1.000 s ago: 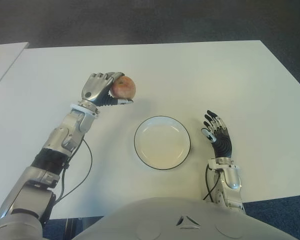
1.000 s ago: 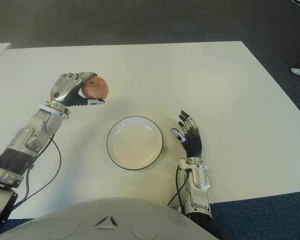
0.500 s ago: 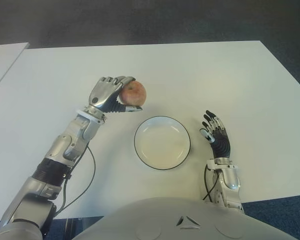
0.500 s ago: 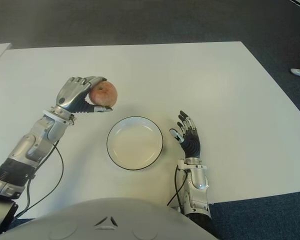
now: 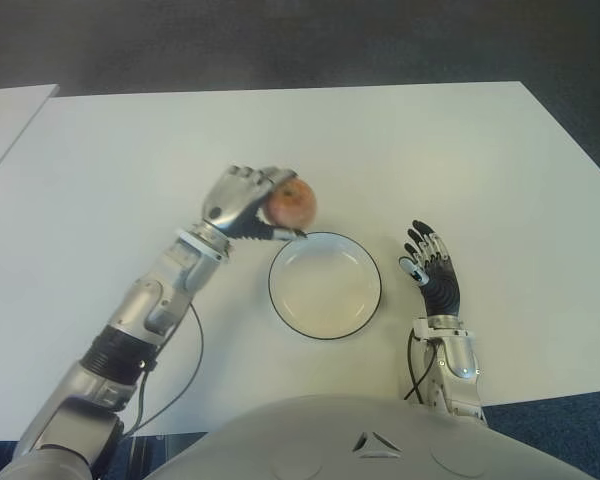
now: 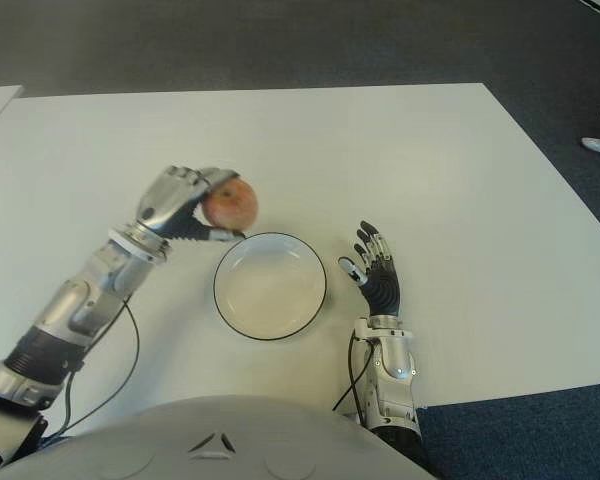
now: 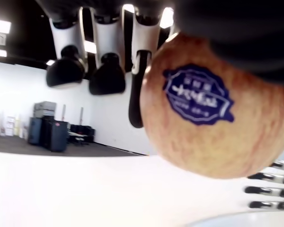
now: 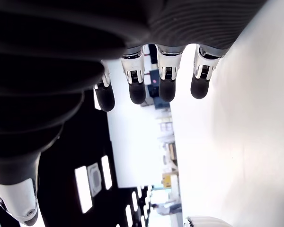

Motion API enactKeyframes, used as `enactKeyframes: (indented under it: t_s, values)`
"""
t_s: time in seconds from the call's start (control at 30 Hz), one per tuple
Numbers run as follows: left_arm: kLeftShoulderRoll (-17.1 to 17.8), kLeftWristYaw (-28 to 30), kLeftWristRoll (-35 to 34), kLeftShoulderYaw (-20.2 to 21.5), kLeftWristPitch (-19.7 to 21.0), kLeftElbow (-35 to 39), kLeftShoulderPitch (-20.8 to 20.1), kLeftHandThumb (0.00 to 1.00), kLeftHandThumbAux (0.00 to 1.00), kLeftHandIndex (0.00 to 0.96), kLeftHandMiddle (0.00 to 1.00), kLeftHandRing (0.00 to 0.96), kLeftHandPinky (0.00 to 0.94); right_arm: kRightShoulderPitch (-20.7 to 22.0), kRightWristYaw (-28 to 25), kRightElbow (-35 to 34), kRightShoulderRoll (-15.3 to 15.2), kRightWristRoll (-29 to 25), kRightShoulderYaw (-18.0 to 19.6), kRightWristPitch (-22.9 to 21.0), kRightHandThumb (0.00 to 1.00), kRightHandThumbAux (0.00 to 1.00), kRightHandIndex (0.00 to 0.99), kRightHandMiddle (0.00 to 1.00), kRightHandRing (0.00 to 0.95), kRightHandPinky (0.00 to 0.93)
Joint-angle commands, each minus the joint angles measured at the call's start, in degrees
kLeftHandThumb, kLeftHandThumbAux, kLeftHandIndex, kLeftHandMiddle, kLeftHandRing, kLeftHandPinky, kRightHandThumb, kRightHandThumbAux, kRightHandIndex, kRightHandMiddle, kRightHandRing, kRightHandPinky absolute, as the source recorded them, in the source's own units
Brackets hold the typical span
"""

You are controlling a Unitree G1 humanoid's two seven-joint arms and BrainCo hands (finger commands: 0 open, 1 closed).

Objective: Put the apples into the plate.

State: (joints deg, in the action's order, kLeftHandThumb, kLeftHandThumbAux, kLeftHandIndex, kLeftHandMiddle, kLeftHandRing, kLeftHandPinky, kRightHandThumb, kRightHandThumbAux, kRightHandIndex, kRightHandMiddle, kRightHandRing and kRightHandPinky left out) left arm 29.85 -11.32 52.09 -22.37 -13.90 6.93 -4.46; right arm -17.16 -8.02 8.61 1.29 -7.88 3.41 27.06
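One apple (image 5: 293,203), red-yellow with a blue sticker, sits gripped in the left hand (image 5: 242,201), raised over the white desk (image 5: 110,160) just beside the far-left rim of the black-edged white plate (image 5: 277,300). The right hand (image 5: 432,268) shows right of the plate, fingers spread, holding nothing.

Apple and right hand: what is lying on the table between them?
The plate, empty, lies between the apple, held by the left hand, and the open right hand, seen in both eye views.

White table (image 5: 400,140), dark carpet (image 5: 280,40)
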Motion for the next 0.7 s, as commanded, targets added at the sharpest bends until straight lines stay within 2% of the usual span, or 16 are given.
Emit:
enactKeyframes:
  t_s: [0.03,0.23,0.43,0.7]
  values:
    - [-1.06,1.84,2.39,-2.41,-0.36,1.40,2.04,0.750,0.693,0.444,0.839,0.834,0.829,-0.90,0.56,1.66,0.52,0.48,-0.28,-1.33,0.325,0.642,0.127,0.104,0.067,0.077]
    - [-1.12,0.59,4.51,-2.83,-2.23,0.72,1.70,0.750,0.692,0.444,0.835,0.839,0.833,-0.86,0.71,1.52,0.74,0.66,-0.51,-1.67,0.322,0.638,0.127,0.103,0.064,0.081]
    - [-2.09,1.02,6.45,-3.42,-1.60,-0.15,1.61,0.751,0.691,0.445,0.832,0.844,0.836,-0.93,1.52,1.27,1.13,1.44,-0.79,-1.73,0.347,0.646,0.133,0.103,0.075,0.117]
    - [-2.87,2.14,8.43,-4.75,-0.63,-0.01,3.46,0.752,0.690,0.445,0.840,0.847,0.842,-1.25,2.62,0.88,1.37,2.75,-1.29,-1.58,0.331,0.654,0.125,0.099,0.074,0.102]
